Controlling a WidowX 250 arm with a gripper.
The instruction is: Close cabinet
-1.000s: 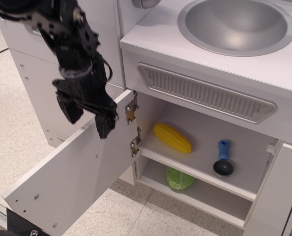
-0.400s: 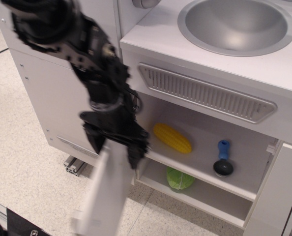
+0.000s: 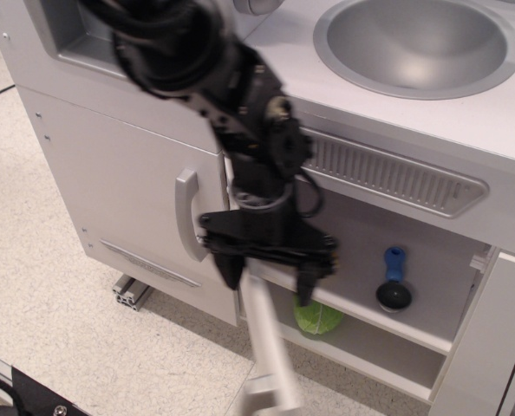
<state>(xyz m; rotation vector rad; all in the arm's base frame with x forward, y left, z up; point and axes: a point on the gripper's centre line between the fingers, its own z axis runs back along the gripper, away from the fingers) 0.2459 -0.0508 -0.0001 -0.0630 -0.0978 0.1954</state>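
Observation:
The cabinet (image 3: pixel 387 247) is the white compartment under the sink counter, with one inner shelf (image 3: pixel 370 316). Its flat white door (image 3: pixel 264 342) stands partly swung in, seen nearly edge-on and blurred, with a pale grey handle (image 3: pixel 259 399) at its low outer end. My black gripper (image 3: pixel 270 276) hangs at the door's top edge near the hinge side. Its two fingers (image 3: pixel 230 270) are spread apart, one on each side of the door edge. The hinges are hidden behind the gripper.
A green lettuce toy (image 3: pixel 318 317) lies under the shelf and a blue-handled utensil (image 3: pixel 394 279) on it. A taller white door with a curved grey handle (image 3: pixel 185 215) is to the left. The metal sink (image 3: pixel 418 43) and vent grille (image 3: pixel 396 173) are above. A narrow white panel (image 3: pixel 487 347) is at right.
The door has swung from wide open at the left to nearly edge-on toward the opening. My arm moved right and down with it. The yellow corn on the shelf is now hidden behind the gripper.

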